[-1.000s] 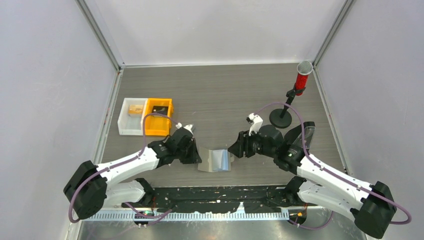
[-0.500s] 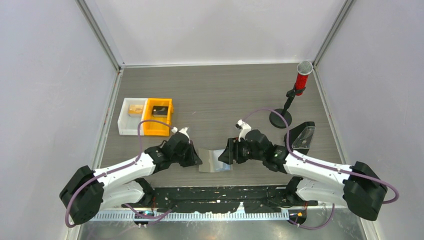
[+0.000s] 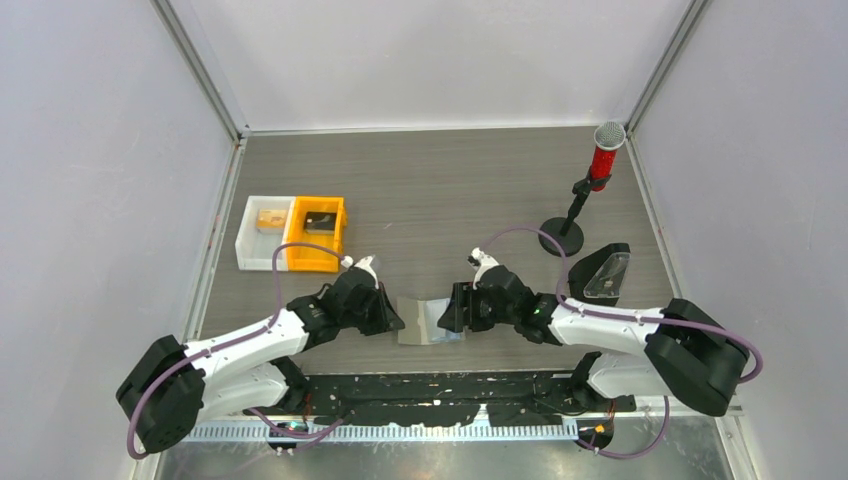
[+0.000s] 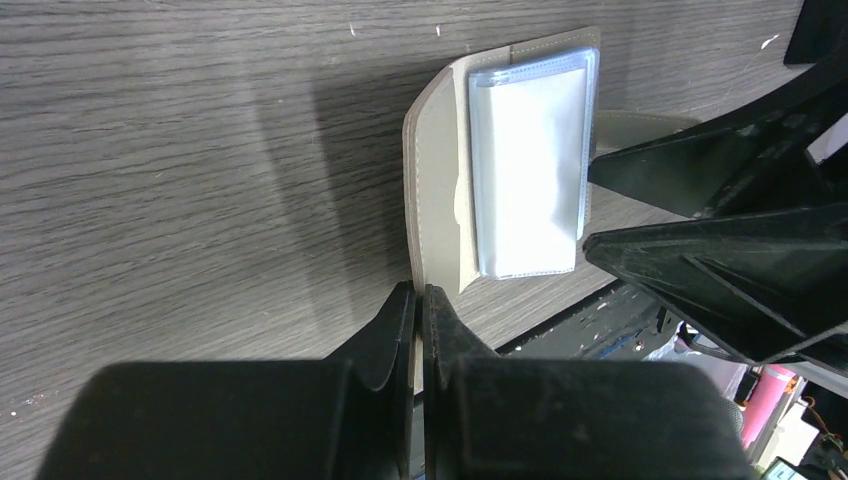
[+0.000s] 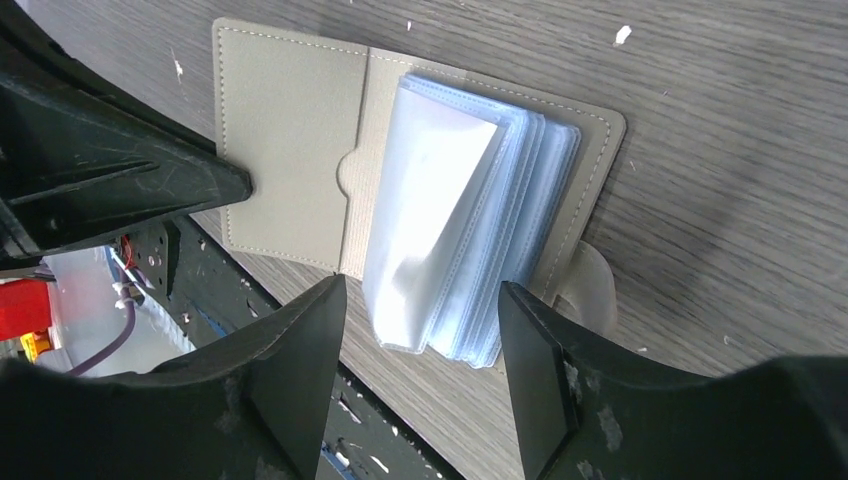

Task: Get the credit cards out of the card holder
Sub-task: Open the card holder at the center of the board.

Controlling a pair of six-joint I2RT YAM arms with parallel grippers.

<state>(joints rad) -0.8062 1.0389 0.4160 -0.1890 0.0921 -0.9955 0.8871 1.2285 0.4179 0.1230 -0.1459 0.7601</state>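
Note:
The card holder (image 3: 418,320) lies spread open on the table near the front edge, between my two grippers. In the left wrist view my left gripper (image 4: 420,298) is shut on the near edge of the card holder's (image 4: 435,170) grey left panel. A stack of clear sleeves rests on the right panel. In the right wrist view my right gripper (image 5: 422,290) is open, its jaws standing either side of the near end of the sleeve stack, not touching it. The card holder's bare panel (image 5: 290,150) shows at the left.
An orange bin (image 3: 318,232) and a white bin (image 3: 265,232) stand at the left. A red microphone on a stand (image 3: 603,155) and a black wedge-shaped stand (image 3: 605,272) are at the right. The table's front edge with its black strip (image 3: 430,385) runs just below the holder.
My right gripper has moved left and lower, coming over the holder's right half. My left gripper has shifted only slightly and keeps its hold.

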